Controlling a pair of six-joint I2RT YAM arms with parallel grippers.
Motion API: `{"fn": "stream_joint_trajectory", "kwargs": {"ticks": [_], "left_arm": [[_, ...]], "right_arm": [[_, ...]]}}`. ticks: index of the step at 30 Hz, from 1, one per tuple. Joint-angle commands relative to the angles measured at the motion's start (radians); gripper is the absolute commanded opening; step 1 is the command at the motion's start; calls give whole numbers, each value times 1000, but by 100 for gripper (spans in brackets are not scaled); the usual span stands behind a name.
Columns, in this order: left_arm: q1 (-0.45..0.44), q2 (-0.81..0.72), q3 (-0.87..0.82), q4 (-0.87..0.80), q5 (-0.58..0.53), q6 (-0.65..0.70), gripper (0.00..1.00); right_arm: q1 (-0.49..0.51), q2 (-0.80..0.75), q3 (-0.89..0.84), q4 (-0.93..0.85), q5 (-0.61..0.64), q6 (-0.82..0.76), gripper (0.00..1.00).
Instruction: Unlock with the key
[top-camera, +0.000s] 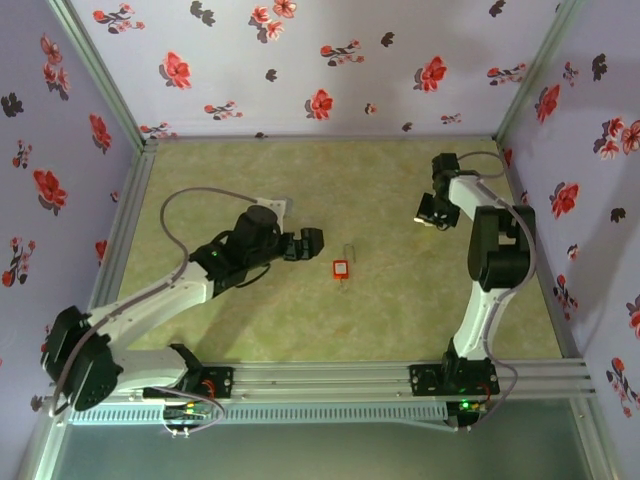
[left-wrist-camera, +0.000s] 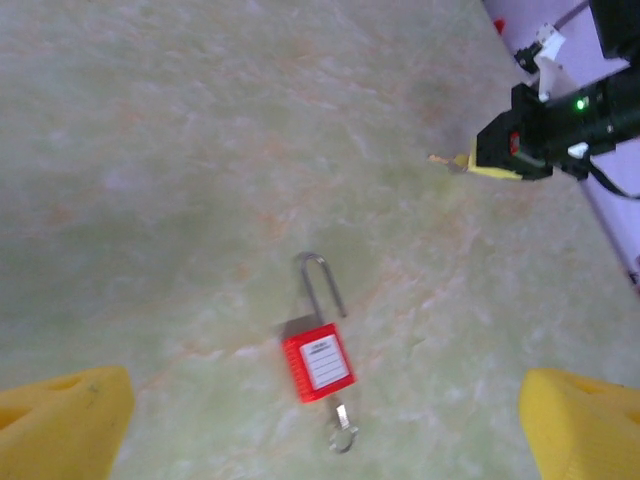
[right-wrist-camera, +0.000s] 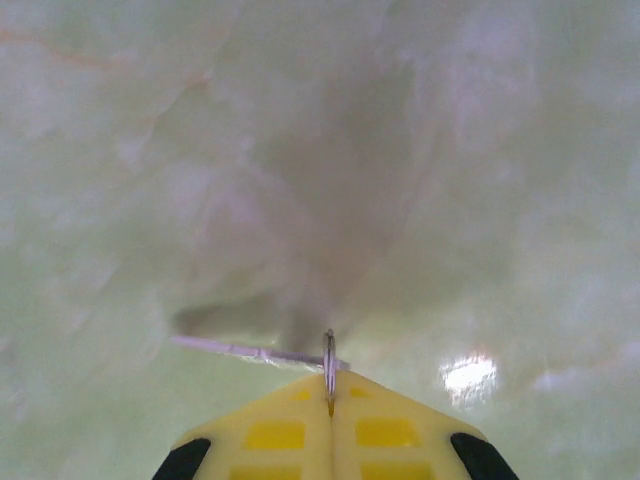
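The small red padlock (left-wrist-camera: 317, 362) lies flat on the green mat, also seen mid-table from above as the padlock (top-camera: 341, 269). Its wire shackle (left-wrist-camera: 320, 285) points away, one leg ending above the body. A tiny metal key (left-wrist-camera: 342, 430) with a ring head sticks out of the padlock's bottom. My left gripper (left-wrist-camera: 325, 405) hovers open over it, yellow fingers (left-wrist-camera: 65, 420) wide apart; from above the left gripper (top-camera: 308, 243) sits just left of the lock. My right gripper (right-wrist-camera: 329, 385) is shut on a second thin key (right-wrist-camera: 250, 352), low over the mat at the right gripper (top-camera: 431, 212).
Flowered walls enclose the mat on three sides, with metal posts in the corners. In the left wrist view the right gripper (left-wrist-camera: 495, 155) shows at the upper right, a thin tip poking from it. An aluminium rail (top-camera: 330, 378) runs along the near edge.
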Motion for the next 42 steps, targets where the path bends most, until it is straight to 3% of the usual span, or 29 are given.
{"fn": "stream_joint_trajectory", "kwargs": {"ticks": [1,7,14,22,28,33,42], "left_arm": [[-13,72,32,203,86,-170,97],[-35,229,93,426,157,-334,94],[-41,319,144,481,172,-443,92],[-48,393,150,545,257,-832,89],[-49,392,144,559,254,-954,89],[-49,437,133,673,254,-1079,87],[-38,495,115,782,233,-1184,81]], "right_arm": [[26,-151,-58,41,-92,54,0],[79,-360,-188,91,-160,127,0],[104,-473,-222,116,-266,160,0],[197,-631,-335,316,-391,259,0],[290,-719,-436,489,-445,335,0],[376,-745,-482,563,-459,363,0],[479,-791,-547,636,-463,385,0]]}}
